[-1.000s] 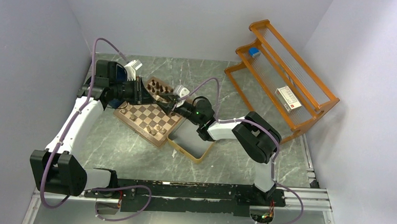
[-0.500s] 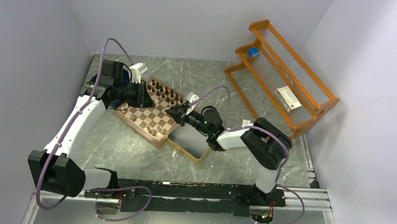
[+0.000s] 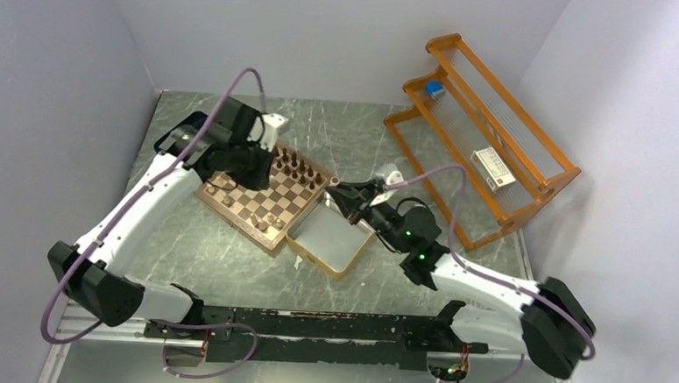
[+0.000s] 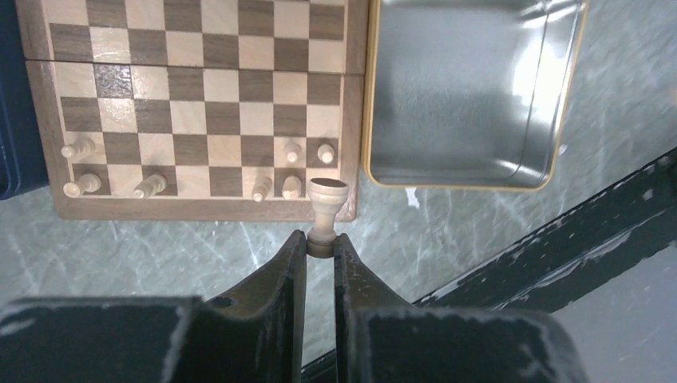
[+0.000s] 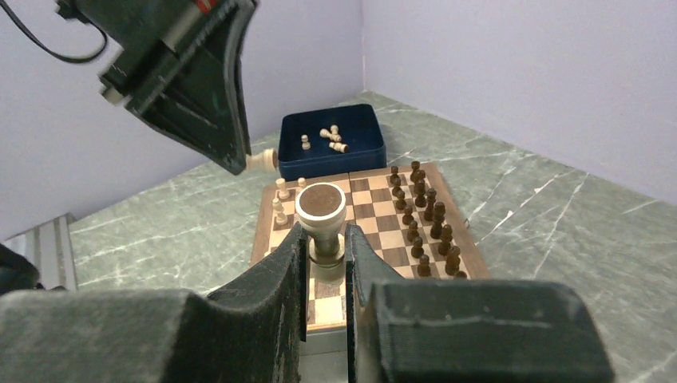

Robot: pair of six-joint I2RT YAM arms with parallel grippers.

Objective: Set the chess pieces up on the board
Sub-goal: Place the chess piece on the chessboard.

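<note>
The board (image 3: 239,225) lies just left of the middle of the table, with dark chess pieces (image 3: 295,165) in two rows along its far side. My left gripper (image 3: 254,165) hovers over the board's far left and is shut on the top of a pale piece (image 4: 326,209). Several pale pieces (image 4: 149,187) stand on the board's near rows (image 4: 199,96). My right gripper (image 3: 338,194) hangs over the far corner of the silver tin (image 3: 329,239), shut on a pale piece (image 5: 321,209). The board (image 5: 375,209) lies ahead of it.
A navy tray (image 5: 334,145) with several pale pieces sits behind the board. The tin (image 4: 463,88) touches the board's right side. An orange wire rack (image 3: 484,133) holding a small box stands at the far right. Walls close in on the left and back.
My left gripper stayed over the board's far side, holding a pale piece. My right arm swung right, drawing its gripper off the board to over the tin.
</note>
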